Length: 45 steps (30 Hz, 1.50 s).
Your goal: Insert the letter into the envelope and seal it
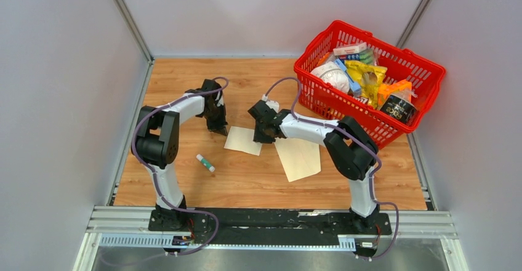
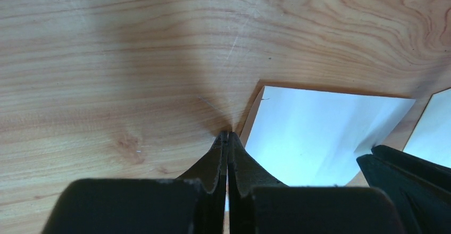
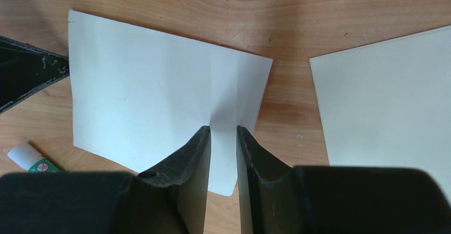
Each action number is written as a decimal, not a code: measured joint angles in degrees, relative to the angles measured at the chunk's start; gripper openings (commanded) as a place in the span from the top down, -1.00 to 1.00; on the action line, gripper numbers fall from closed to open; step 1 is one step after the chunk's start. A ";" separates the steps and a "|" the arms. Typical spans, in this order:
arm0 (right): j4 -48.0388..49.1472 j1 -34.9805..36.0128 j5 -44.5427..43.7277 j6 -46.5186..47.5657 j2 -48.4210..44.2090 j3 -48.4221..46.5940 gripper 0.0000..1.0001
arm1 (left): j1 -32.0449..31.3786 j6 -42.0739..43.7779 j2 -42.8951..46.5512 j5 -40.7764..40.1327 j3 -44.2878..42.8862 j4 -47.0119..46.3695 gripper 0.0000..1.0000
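The letter (image 1: pixel 243 140) lies flat on the wooden table, a small pale sheet; it also shows in the left wrist view (image 2: pixel 319 133) and the right wrist view (image 3: pixel 159 95). The envelope (image 1: pixel 300 158) lies flat just to its right, larger and cream, with no flap showing; it also shows in the right wrist view (image 3: pixel 388 101). My left gripper (image 1: pixel 220 129) is shut on the letter's left edge, holding it, its tips (image 2: pixel 228 134) down at the table. My right gripper (image 1: pixel 261 137) is open by a narrow gap, its tips (image 3: pixel 223 129) over the letter's right part.
A glue stick (image 1: pixel 205 162) lies on the table near the left of the letter, also in the right wrist view (image 3: pixel 29 159). A red basket (image 1: pixel 425 68) full of groceries stands at the back right. Grey walls close in both sides.
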<state>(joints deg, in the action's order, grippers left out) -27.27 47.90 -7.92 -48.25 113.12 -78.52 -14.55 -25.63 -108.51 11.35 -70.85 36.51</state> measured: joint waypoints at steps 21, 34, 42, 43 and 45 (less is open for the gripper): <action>0.11 -0.20 0.57 0.17 3.80 -2.99 0.51 | -1.25 1.18 3.23 -2.10 1.01 1.81 0.98; -0.96 -0.20 -0.59 1.31 3.82 -3.58 0.35 | -1.88 1.07 1.09 -3.78 0.92 1.62 1.00; -2.29 -0.68 -1.07 1.81 3.80 -3.93 0.38 | -1.88 0.57 1.09 -3.96 0.94 1.60 1.00; -2.27 -0.70 -0.96 1.81 3.82 -3.93 0.44 | -1.88 0.52 1.09 -3.93 0.94 1.60 1.00; -2.27 -0.74 -0.59 1.79 3.91 -3.98 0.56 | -1.92 0.44 1.09 -3.91 0.94 1.57 1.00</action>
<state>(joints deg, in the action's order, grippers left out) -29.54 47.16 -8.51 -46.46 117.03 -82.50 -16.47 -25.19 -107.42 7.44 -69.91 38.09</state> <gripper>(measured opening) 0.293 0.006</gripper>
